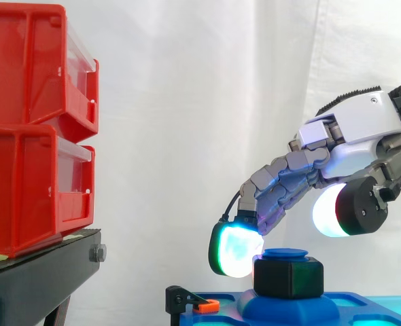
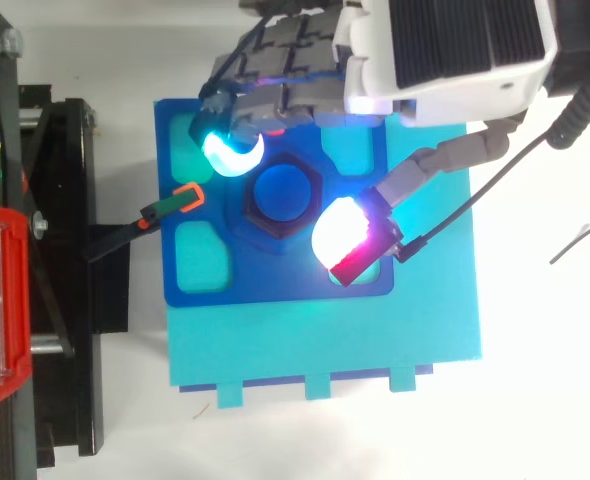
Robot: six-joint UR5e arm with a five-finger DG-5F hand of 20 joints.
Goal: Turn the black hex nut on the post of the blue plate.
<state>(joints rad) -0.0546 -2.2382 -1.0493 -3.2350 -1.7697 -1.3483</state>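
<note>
The black hex nut [image 1: 289,277] sits on the blue post [image 2: 282,195], near the middle of the blue plate [image 2: 205,280]. The hand [image 1: 350,129] straddles it, loosely spread and gripping nothing. 1 cyan-green fingertip [image 1: 236,248] hangs just beside the nut's left face; whether they touch I cannot tell. The white-red thumb pad [image 1: 329,210] sits raised above the nut's right side. An orange-tipped clip [image 2: 187,197] lies at the plate's left edge. Red bins [image 1: 30,136] stand well apart.

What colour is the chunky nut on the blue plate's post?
The hex nut is black; the side view shows it best.
</note>
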